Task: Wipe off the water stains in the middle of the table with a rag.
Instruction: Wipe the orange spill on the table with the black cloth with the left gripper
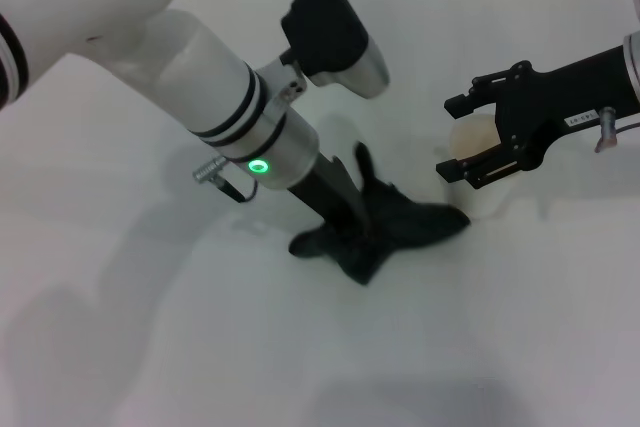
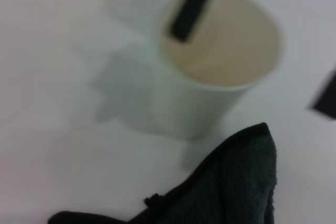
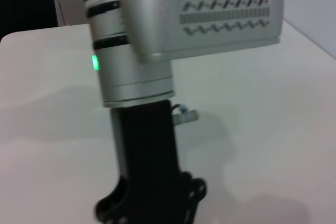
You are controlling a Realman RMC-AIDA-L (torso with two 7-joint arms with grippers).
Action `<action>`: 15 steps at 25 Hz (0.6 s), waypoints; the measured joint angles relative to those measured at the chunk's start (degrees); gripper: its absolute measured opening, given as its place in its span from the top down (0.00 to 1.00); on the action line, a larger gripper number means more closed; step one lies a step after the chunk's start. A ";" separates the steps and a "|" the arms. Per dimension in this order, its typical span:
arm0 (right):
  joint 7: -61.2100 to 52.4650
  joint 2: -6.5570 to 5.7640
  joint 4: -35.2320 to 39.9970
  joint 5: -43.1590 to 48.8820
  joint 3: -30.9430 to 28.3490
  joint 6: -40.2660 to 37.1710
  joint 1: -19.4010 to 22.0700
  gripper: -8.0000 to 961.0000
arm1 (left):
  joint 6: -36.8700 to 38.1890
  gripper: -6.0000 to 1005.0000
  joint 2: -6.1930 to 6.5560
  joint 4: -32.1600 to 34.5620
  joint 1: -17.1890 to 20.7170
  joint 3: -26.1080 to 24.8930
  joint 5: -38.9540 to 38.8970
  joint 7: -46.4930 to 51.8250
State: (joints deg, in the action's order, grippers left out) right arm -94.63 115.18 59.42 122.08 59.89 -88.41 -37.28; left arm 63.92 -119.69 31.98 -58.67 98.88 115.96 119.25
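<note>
The dark rag (image 1: 412,221) lies bunched on the white table (image 1: 150,337) near the middle, with one corner sticking up. My left gripper (image 1: 350,231) reaches down into it and is shut on the rag, pressing it on the table; its fingertips are lost in the dark cloth. The rag's edge also shows in the left wrist view (image 2: 236,182). The orange-amber water stains are hidden from all views. My right gripper (image 1: 458,137) is open, its fingers straddling a whitish plastic cup (image 1: 486,199) just right of the rag.
The cup (image 2: 210,93) stands upright, close beside the rag, with one right finger (image 2: 190,6) over its rim. The left arm's wrist (image 3: 136,77) fills the right wrist view. Bare table lies to the front and left.
</note>
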 joint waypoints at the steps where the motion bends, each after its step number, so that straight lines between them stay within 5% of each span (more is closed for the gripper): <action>1: 0.00 0.00 0.00 0.00 0.02 0.02 0.04 0.12 | 0.89 0.89 -0.02 0.20 0.00 0.35 -0.89 -0.61; 8: -0.02 0.08 0.00 0.00 0.13 0.02 0.20 0.12 | 4.45 0.89 -0.21 1.18 -0.05 3.31 -4.47 -2.18; 15: -0.03 0.13 0.00 -0.05 0.14 0.03 0.31 0.12 | 0.09 0.89 0.05 0.52 0.03 4.07 -3.83 -0.03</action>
State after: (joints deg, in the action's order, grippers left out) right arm -94.66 115.31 59.42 122.03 60.03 -88.37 -36.96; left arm 64.01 -119.64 32.50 -58.65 102.95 112.13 119.21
